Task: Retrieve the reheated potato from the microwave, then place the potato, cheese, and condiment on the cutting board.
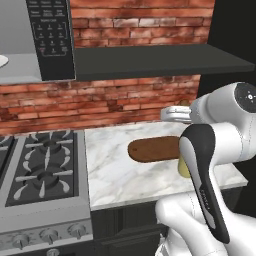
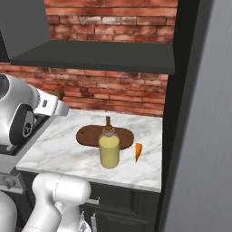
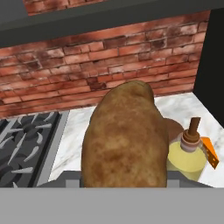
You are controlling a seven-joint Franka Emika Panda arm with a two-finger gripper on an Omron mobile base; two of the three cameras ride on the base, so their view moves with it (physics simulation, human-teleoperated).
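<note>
Left base view: the cutting board (image 1: 152,148) lies bare on the counter (image 1: 120,175).

Right base view: condiment (image 2: 109,149) and cheese (image 2: 138,152) wait near it.

Hand view: fingers grasp the potato (image 3: 124,140), which looks firm, lumpy and light, best held across its middle.

The end effector (image 2: 58,97) holds the potato (image 3: 124,140) above the desk (image 2: 59,152), between the stove (image 1: 42,167) on its left and the cutting board (image 2: 88,135) on its right. The condiment (image 2: 109,149) stands on the desk at the near edge of the cutting board, beyond and to the right of the end effector, with the cheese (image 2: 138,152) just beside the condiment on the far right. The microwave (image 1: 50,40) sits above the stove, up and to the left of the end effector.
</note>
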